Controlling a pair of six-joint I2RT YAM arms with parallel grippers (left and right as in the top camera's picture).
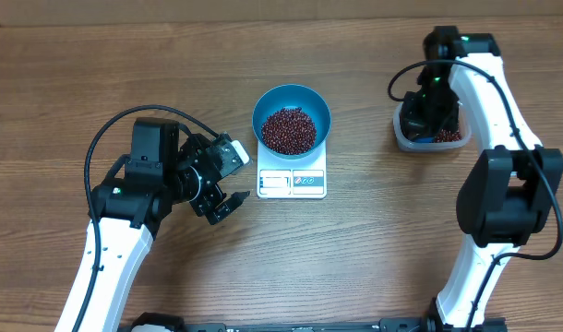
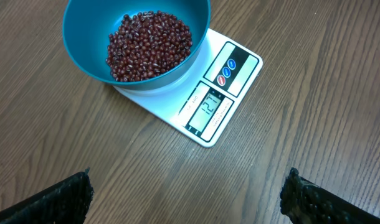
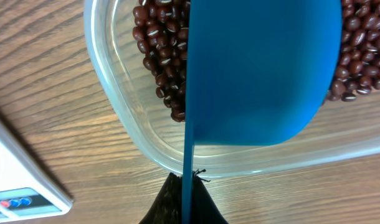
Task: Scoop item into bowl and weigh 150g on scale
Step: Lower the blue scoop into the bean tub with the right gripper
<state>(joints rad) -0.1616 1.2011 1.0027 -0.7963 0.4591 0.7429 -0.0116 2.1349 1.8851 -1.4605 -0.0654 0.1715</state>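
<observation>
The teal bowl (image 1: 292,100) stands on the white scale (image 1: 292,183) with a heap of red-brown beans (image 1: 289,130) in it. The left wrist view shows the same bowl (image 2: 78,37), beans (image 2: 149,45) and scale (image 2: 224,93), whose display is lit. My left gripper (image 1: 233,175) hovers just left of the scale, open and empty (image 2: 187,202). My right gripper (image 3: 187,193) is shut on the thin handle of a blue scoop (image 3: 258,68). The scoop hangs over the clear tub (image 3: 115,124) of beans (image 3: 162,56).
The clear tub (image 1: 401,136) sits at the back right of the wooden table, mostly hidden under the right arm (image 1: 503,184). A corner of the scale (image 3: 15,186) shows at the left in the right wrist view.
</observation>
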